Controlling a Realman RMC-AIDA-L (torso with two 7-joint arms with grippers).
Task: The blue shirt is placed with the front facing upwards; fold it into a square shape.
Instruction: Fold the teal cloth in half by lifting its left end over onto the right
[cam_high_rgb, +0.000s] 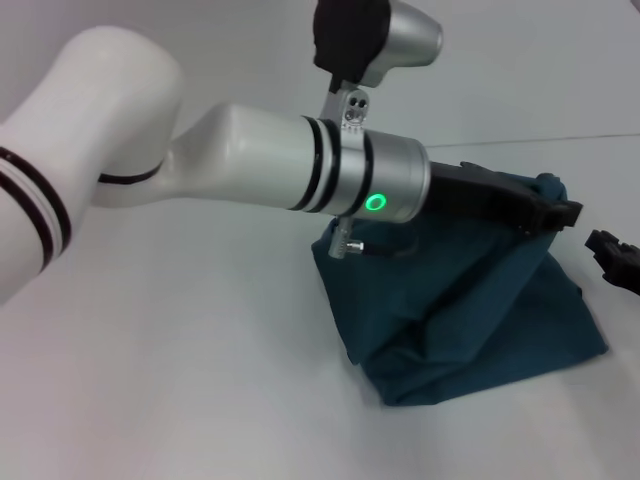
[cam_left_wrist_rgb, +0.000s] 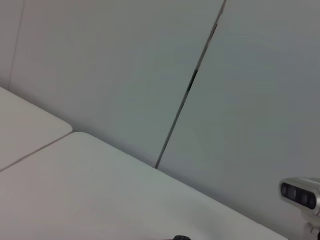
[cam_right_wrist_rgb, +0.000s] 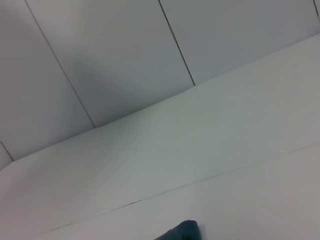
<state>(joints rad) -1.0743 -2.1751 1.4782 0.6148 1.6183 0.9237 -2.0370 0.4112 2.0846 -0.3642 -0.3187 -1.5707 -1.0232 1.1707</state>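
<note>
The blue shirt (cam_high_rgb: 470, 310) is a dark teal heap at the right of the white table, pulled up into a tent shape. My left arm reaches across the head view, and its black left gripper (cam_high_rgb: 550, 205) sits at the peak of the raised cloth, shut on a fold of it. The shirt's lower part rests bunched on the table. No lettering shows. Only a black tip of my right gripper (cam_high_rgb: 612, 258) appears at the right edge, just beside the shirt and apart from it. A small corner of the blue shirt (cam_right_wrist_rgb: 182, 231) shows in the right wrist view.
The white table (cam_high_rgb: 200, 380) spreads to the left and front of the shirt, with a seam line (cam_high_rgb: 560, 140) behind it. Pale wall panels (cam_left_wrist_rgb: 125, 75) stand beyond the table's far edge. A silver camera housing (cam_left_wrist_rgb: 301, 192) shows in the left wrist view.
</note>
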